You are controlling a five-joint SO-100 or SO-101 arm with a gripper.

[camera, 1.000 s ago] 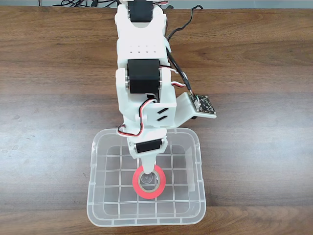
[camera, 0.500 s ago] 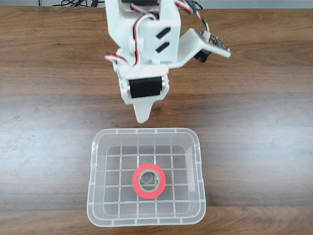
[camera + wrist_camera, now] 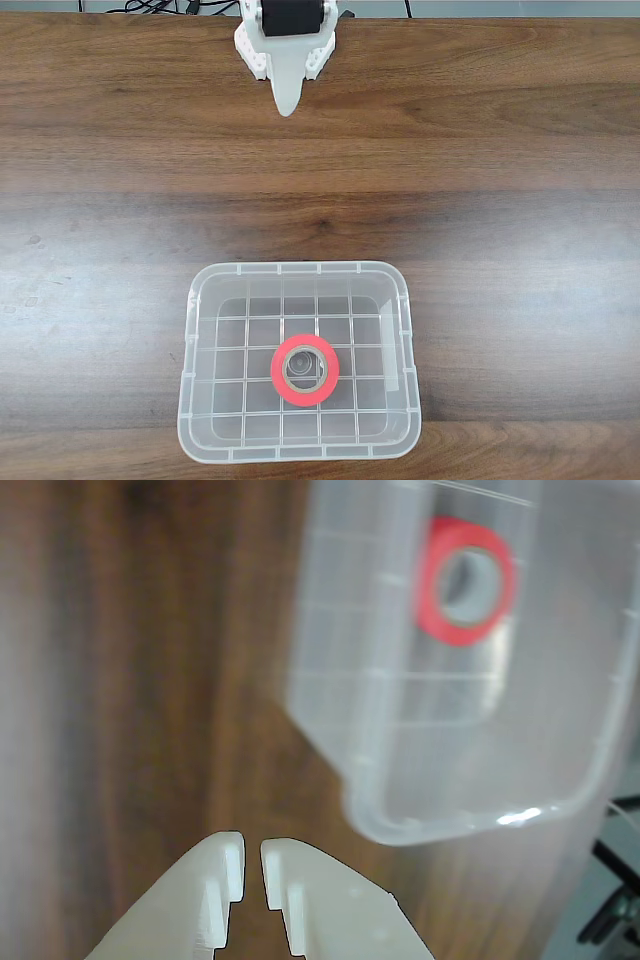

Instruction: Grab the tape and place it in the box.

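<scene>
Red-orange tape roll [image 3: 305, 370] lies flat on the grid bottom of the clear plastic box [image 3: 192, 340] — near edge of the wooden table [image 3: 500, 200], fixed view. Gripper [image 3: 252, 865] empty, fingers nearly together — far from the box, over bare wood.

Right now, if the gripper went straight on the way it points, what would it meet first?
Probably bare table: in the wrist view the gripper aims past the box holding the tape, though depth is unclear.
</scene>
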